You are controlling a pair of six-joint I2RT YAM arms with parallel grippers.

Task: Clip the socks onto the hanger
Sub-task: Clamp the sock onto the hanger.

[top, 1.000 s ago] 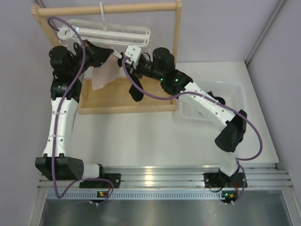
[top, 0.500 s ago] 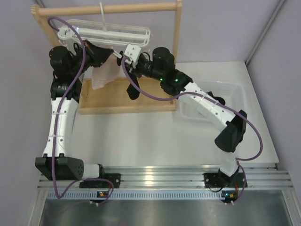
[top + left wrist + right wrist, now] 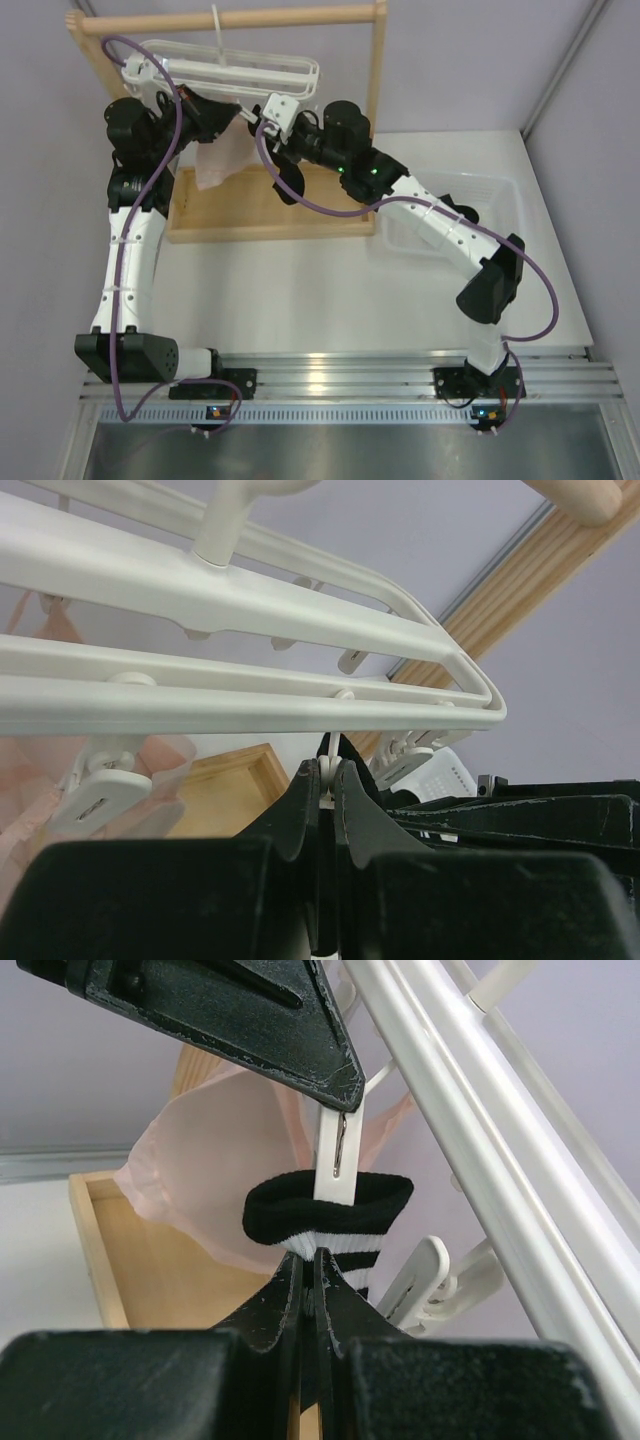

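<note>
Sock (image 3: pixel 330 1205), black with white stripes at the cuff, is up under the hanger (image 3: pixel 452 1095), cuff on top. In the top view the rest of it dangles over the rack's flat wooden base (image 3: pixel 230 212). My right gripper (image 3: pixel 308 1258) is pinched tight on the sock at the stripes. A white clip (image 3: pixel 335 1150) hanging from the hanger comes down onto the cuff's top edge; I cannot tell if it bites the fabric. My left gripper (image 3: pixel 327 775) is squeezed narrow on that clip's upper end, just beneath the hanger's bars. A pink cloth (image 3: pixel 210 1180) hangs from the hanger just left of the sock. The hanger hooks over the wooden rack's rod (image 3: pixel 230 17). A clear bin (image 3: pixel 495 195) sits on the white table (image 3: pixel 300 290), well off to the right under my right arm.
</note>
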